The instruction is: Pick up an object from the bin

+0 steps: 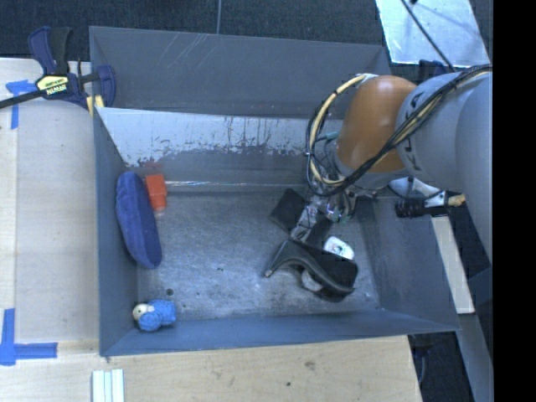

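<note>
My gripper (323,216) is low at the right side of the bin (251,82), just above a black curved thing (328,273) with a white patch that lies near the right wall, and a flat black piece (287,210) is just beside it on the left; I cannot tell whether my jaws are open or closed. My arm comes in from the right, wrist bent down under its orange cover (373,124) (cables (322,124) loop round it). Well apart, by the left wall of the scuffed grey floor, lie a long blue pad (138,220), an orange block (157,191) and a small blue toy (154,315).

a black curved piece (322,268) with a white patch lies flat in the bin (209,249), right side.
</note>
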